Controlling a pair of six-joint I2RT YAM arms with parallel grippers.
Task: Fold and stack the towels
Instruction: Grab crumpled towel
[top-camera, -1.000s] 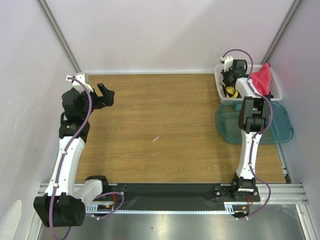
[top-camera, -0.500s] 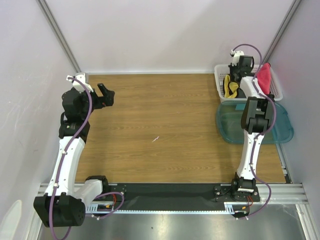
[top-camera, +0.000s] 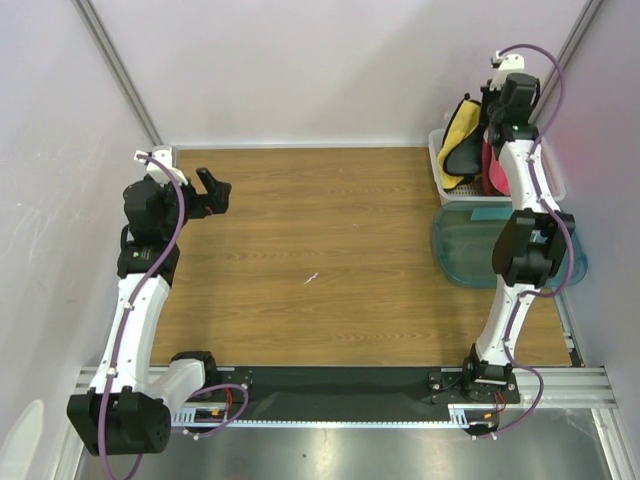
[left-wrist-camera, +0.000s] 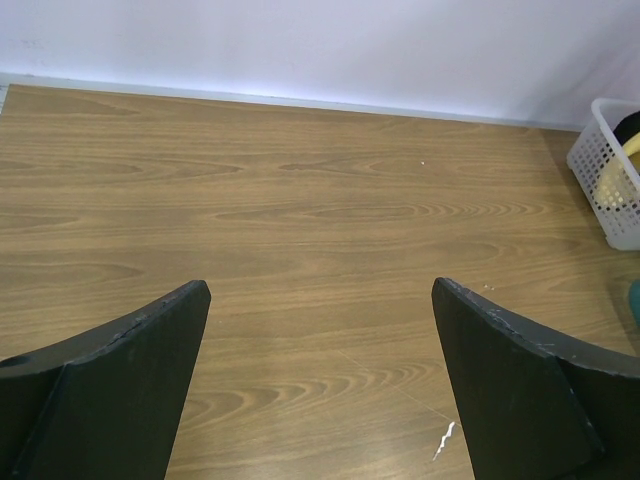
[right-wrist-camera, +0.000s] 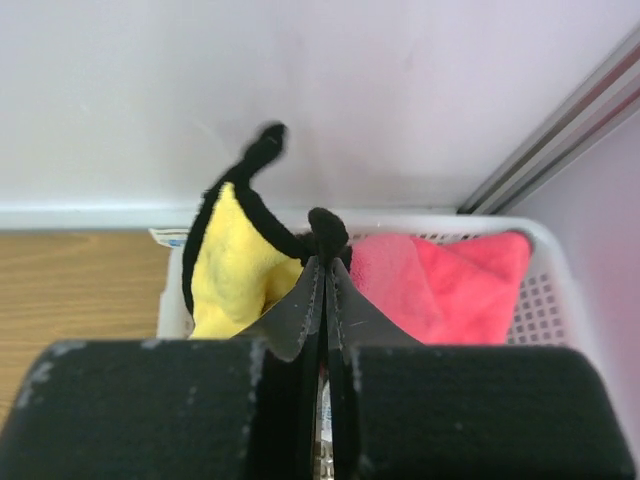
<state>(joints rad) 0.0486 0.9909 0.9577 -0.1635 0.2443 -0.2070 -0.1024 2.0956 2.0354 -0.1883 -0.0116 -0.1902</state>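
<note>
My right gripper (right-wrist-camera: 327, 262) is shut on the black edging of a yellow towel (right-wrist-camera: 235, 265) and holds it up above the white basket (right-wrist-camera: 545, 300). From above, the yellow towel (top-camera: 461, 135) hangs below the raised right gripper (top-camera: 487, 125) at the back right corner. A pink-red towel (right-wrist-camera: 440, 280) lies in the basket just right of the jaws. My left gripper (left-wrist-camera: 320, 300) hovers over bare wood at the far left, jaws wide open and empty; from above the left gripper (top-camera: 212, 188) points toward the table's middle.
A teal translucent tub (top-camera: 470, 245) sits in front of the basket (top-camera: 437, 165) at the right edge. A small white scrap (top-camera: 313, 277) lies mid-table. White walls close in on the back and both sides, with a slanted metal post (top-camera: 565, 50) behind the right arm.
The right gripper closed on the yellow towel inside the basket, then rose and moved back toward the wall, drawing the towel up out of the basket. The left arm stayed still.
</note>
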